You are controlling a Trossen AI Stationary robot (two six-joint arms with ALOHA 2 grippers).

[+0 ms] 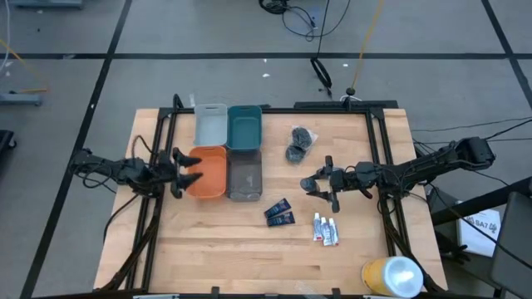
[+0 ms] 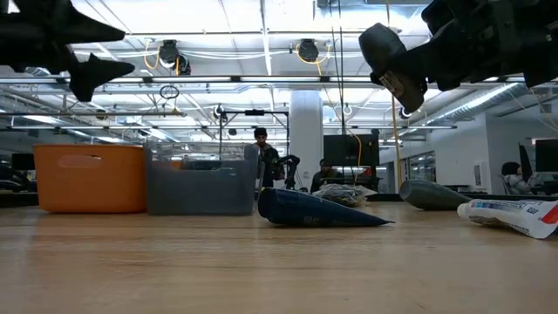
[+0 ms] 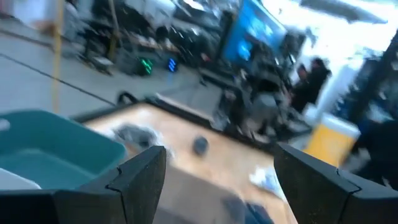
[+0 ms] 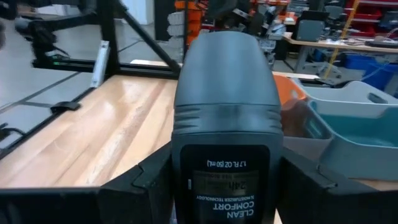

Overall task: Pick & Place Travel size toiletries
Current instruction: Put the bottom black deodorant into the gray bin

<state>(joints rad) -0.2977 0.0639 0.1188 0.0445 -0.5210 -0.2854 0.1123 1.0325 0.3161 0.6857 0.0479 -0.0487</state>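
The right hand (image 1: 314, 184) is up above the counter (image 1: 208, 249), and its two fingers squeeze a dark grey oval bottle (image 4: 225, 118) between them. The left hand (image 1: 184, 170) hangs over the orange bin (image 1: 212, 174) with its fingers apart and nothing in them. Two dark blue packets (image 1: 279, 213) and white tubes (image 1: 326, 230) lie on the counter. Two dark grey puffs (image 1: 298, 142) sit near the teal bin (image 1: 244, 127).

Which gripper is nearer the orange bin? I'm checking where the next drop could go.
Left. The left gripper hovers open at the orange bin's left edge. The right gripper, shut on a dark grey oval bottle, is well to the bin's right, beyond the grey bin.
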